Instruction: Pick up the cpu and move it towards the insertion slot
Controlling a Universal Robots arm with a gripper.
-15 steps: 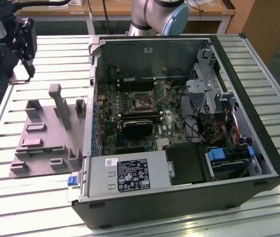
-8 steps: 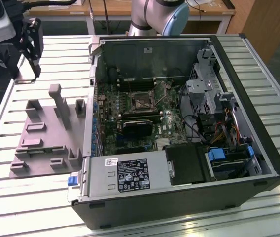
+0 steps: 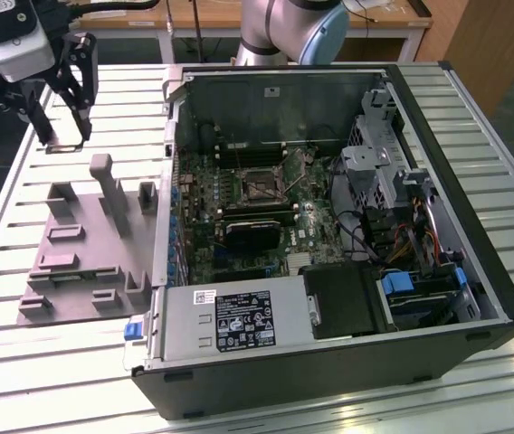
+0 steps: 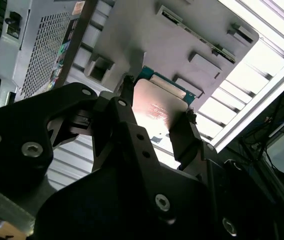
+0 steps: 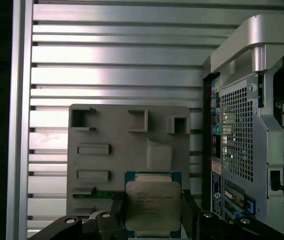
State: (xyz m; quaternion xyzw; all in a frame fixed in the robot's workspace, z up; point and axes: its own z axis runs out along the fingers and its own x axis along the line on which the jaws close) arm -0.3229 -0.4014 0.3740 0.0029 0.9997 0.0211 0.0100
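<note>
The cpu (image 5: 153, 206) is a thin square chip with a silver top and a green-tan rim. My gripper (image 5: 153, 212) is shut on it, one black finger (image 5: 117, 212) on each of two opposite edges. In the second wrist view the cpu (image 4: 157, 106) gleams between the fingers (image 4: 184, 134). In the exterior view my gripper (image 3: 64, 140) hangs at the far left, above the slatted table and beyond the grey fixture plate (image 3: 76, 244), with the cpu (image 3: 64, 146) edge-on at the fingertips. The insertion slot (image 3: 261, 185), a silvery frame with a dark centre, sits on the green board inside the open computer case, well to the exterior view's right of my gripper.
The grey fixture plate (image 5: 127, 150) with raised blocks lies under the cpu. The open computer case (image 3: 329, 226) has a tall side wall (image 3: 168, 181) between fixture and board. Inside are a black module (image 3: 252, 233), cables and a drive cage (image 3: 384, 172). The arm's base (image 3: 284, 27) stands behind the case.
</note>
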